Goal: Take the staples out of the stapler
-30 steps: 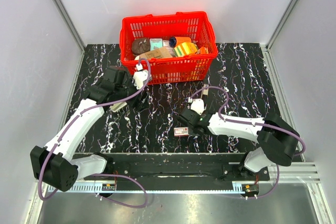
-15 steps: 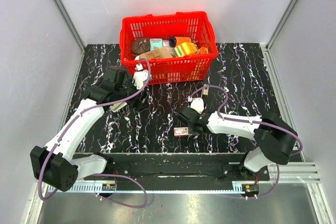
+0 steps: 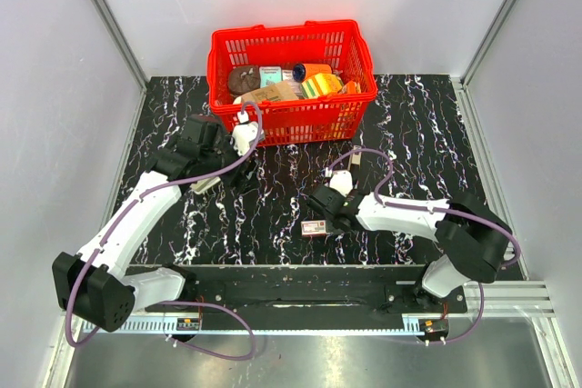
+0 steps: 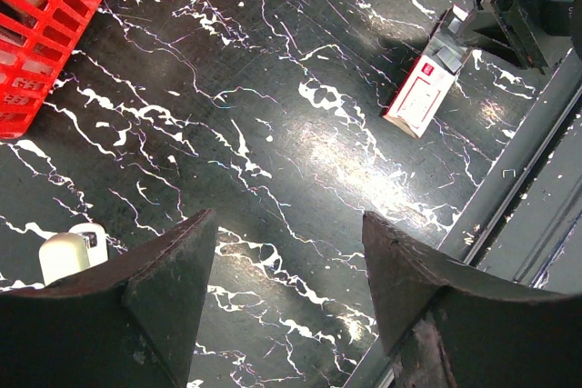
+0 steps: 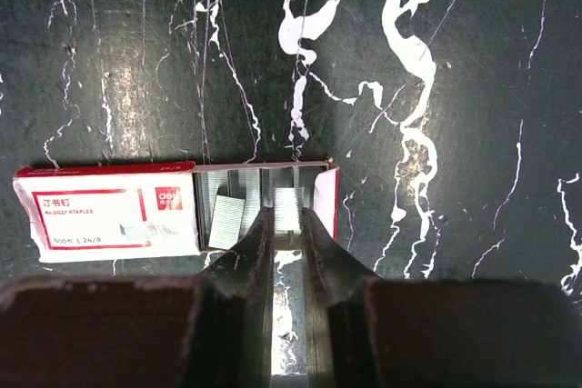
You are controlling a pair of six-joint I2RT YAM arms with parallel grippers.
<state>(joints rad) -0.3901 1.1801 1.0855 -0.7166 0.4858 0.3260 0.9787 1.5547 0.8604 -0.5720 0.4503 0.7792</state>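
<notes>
Two states: right gripper [image 5: 286, 213] pinches a staple strip [image 5: 289, 199] in the staple box [image 5: 109, 215] (tray out). Left gripper [image 4: 286, 218] spread wide.

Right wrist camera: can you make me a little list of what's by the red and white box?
box: staple box, red and white, slid open, flat on the table
inside: loose strips of staples in its tray
right pincer: tips in the tray, closed on one staple strip
left pincer: out of view
far side: bare marble table
</notes>
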